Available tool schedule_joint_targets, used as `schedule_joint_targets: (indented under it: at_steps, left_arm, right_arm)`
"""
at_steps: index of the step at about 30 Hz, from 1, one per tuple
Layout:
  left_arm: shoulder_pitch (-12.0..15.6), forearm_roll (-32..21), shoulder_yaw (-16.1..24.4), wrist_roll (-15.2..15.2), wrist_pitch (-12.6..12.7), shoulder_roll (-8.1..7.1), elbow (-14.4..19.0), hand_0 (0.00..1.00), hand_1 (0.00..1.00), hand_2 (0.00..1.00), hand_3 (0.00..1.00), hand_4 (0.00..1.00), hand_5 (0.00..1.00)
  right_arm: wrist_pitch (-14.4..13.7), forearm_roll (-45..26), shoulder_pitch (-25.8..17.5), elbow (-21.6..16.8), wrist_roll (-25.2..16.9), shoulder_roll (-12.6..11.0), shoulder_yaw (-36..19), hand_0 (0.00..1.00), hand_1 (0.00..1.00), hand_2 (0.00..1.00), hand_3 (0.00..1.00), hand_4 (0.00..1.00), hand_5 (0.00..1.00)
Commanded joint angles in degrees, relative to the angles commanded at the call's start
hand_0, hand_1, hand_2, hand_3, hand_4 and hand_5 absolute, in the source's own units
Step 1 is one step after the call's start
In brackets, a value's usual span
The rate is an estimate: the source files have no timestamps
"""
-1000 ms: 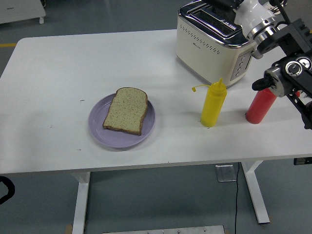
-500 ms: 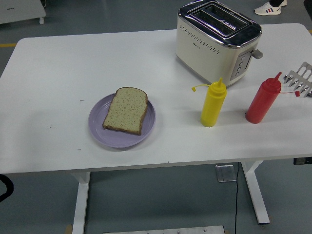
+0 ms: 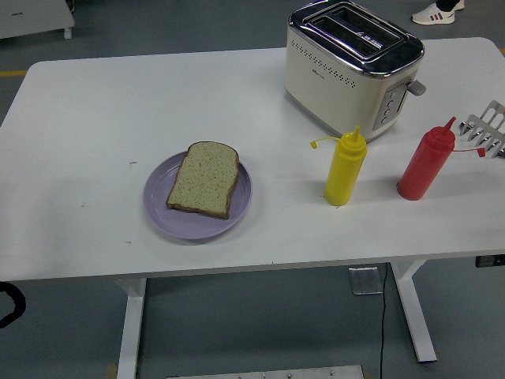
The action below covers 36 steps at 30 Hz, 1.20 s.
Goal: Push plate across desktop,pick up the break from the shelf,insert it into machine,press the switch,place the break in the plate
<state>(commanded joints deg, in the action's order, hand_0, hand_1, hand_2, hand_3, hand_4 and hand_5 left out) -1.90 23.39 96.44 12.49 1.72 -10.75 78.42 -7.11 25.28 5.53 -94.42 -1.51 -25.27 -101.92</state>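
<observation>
White desk (image 3: pixel 95 103) fills the view, with neither robot hand over it — so nothing can be said of how open either is or what it holds. A dark curved bit shows at the bottom left edge, below the desk; can't tell what it is.

Toaster (image 3: pixel 353 65), cream with a chrome top, sits at the far right. Its two slots are empty and its lever and buttons are on the end facing right, probably so the right arm can reach them.

Purple plate (image 3: pixel 197 196) is left of centre toward the near edge, well apart from the toaster, with clear desk all round it. Bread slice (image 3: pixel 204 178) lies flat on the plate, its far edge over the rim — looks like the last step of the task is already done, judging by that and the empty slots. The slice's long axis runs near-to-far, tilted slightly; its rounded top points away toward the far right, its flat bottom edge toward the near left.

Red squeeze bottle (image 3: pixel 426 162) and yellow squeeze bottle (image 3: pixel 345 167) stand upright in front of the toaster, near each other but apart — not part of the task. Metal rack (image 3: pixel 488 126), likely the shelf, is empty at the right edge, just beside the red bottle.
</observation>
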Motion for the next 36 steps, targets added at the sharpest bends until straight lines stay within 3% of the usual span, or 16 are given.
schedule_joint_targets:
  at_steps: [7, 15, 26, 36]
  left_arm:
    - [0.4, 0.0, -0.4, 0.0, 0.0, -0.03, -0.1, 0.813, 0.853, 0.917, 0.835, 0.645, 0.998]
    - [0.4, 0.0, -1.3, -0.1, 0.0, -0.03, -0.2, 0.812, 0.853, 0.917, 0.835, 0.645, 0.998]
    - [0.4, 0.0, -2.3, -0.2, 0.0, 0.00, -0.3, 0.812, 0.853, 0.916, 0.835, 0.645, 0.998]
    - [0.4, 0.1, -2.4, -0.3, -0.1, -0.02, -0.2, 0.811, 0.853, 0.916, 0.835, 0.645, 0.998]
  right_arm:
    - [0.6, 0.6, -5.0, 0.6, -0.1, 5.9, -4.7, 0.870, 0.823, 0.848, 0.837, 0.557, 0.543]
    - [0.9, 1.1, -6.1, 1.9, -0.1, 10.7, -7.2, 0.866, 0.819, 0.835, 0.821, 0.554, 0.559]
    - [2.9, 2.0, -5.9, 3.2, 0.0, 12.2, -8.4, 0.864, 0.815, 0.826, 0.812, 0.555, 0.562]
    - [3.1, 1.8, -5.6, 3.9, 0.3, 12.6, -9.1, 0.851, 0.807, 0.811, 0.794, 0.552, 0.567]
